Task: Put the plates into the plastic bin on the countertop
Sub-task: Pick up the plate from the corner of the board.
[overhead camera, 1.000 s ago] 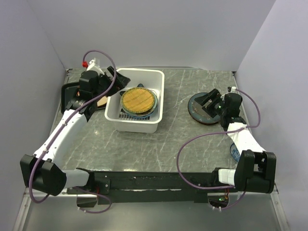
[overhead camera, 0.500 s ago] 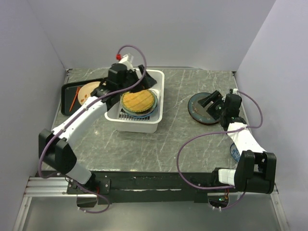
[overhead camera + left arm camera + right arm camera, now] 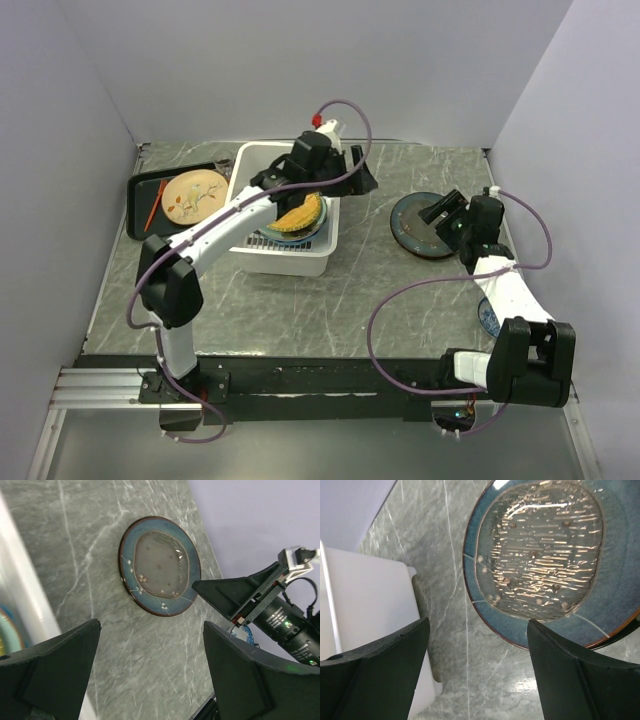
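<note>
While 1 yellow plate (image 3: 302, 215) lies in the plastic bin (image 3: 275, 262), the large dark teal plate (image 3: 159, 565) sits on the countertop (image 3: 330, 300) at the bin's 3 o'clock. The left gripper (image 3: 150, 630) and right gripper (image 3: 478, 625) both gape wide, empty. Judged step: approach; next, pinch its rim.

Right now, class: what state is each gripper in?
Left gripper: open, holding nothing.
Right gripper: open, holding nothing, over the teal plate.
</note>
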Robot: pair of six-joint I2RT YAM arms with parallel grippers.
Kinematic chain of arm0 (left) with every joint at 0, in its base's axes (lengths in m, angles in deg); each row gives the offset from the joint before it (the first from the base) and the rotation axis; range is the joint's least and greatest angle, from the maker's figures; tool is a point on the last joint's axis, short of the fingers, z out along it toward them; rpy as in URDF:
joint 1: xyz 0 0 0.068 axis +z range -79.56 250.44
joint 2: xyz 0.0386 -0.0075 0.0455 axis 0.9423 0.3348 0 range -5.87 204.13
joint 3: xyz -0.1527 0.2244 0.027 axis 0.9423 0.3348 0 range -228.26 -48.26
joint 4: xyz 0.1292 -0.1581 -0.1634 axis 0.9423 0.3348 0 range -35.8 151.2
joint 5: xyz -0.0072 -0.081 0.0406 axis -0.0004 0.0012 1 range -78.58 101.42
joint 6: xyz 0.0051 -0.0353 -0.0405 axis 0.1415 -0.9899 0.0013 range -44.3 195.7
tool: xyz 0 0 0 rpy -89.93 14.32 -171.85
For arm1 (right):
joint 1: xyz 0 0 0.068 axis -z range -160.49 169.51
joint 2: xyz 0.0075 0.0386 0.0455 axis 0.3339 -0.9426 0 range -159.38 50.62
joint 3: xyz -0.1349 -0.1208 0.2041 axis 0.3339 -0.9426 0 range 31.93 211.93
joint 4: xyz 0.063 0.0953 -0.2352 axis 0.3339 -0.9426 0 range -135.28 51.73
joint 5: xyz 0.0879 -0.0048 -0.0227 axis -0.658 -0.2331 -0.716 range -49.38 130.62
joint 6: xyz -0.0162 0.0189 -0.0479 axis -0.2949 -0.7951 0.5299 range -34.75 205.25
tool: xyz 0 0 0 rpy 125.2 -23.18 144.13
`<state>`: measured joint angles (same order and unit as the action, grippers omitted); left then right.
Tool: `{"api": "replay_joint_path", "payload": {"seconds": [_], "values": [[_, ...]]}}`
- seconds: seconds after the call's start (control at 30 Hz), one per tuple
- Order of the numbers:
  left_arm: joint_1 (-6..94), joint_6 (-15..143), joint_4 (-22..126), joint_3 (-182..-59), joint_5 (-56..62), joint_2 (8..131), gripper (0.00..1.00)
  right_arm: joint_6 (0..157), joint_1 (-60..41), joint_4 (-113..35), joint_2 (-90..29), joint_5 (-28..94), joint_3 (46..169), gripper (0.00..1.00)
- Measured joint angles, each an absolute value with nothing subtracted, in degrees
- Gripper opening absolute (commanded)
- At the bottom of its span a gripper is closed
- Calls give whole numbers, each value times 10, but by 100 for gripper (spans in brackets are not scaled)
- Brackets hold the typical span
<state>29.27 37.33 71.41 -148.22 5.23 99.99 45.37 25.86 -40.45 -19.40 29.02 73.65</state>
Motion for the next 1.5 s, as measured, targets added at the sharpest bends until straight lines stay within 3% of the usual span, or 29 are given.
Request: {"api": "replay_joint_path", "payload": {"seconds": [0.5,0.7,0.83,1.5], "values": [[245,376,743,-1619,55,1142,85,459,298,-404,-182,285,736,85],[239,376,747,-1654,52,1187,76,460,317,-404,-185,286,734,84],[239,373,746,-1666,45,1214,71,460,325,-404,-200,290,734,82],[239,372,725,-1643,20,1230,70,466,329,-345,-341,318,732,72]]}}
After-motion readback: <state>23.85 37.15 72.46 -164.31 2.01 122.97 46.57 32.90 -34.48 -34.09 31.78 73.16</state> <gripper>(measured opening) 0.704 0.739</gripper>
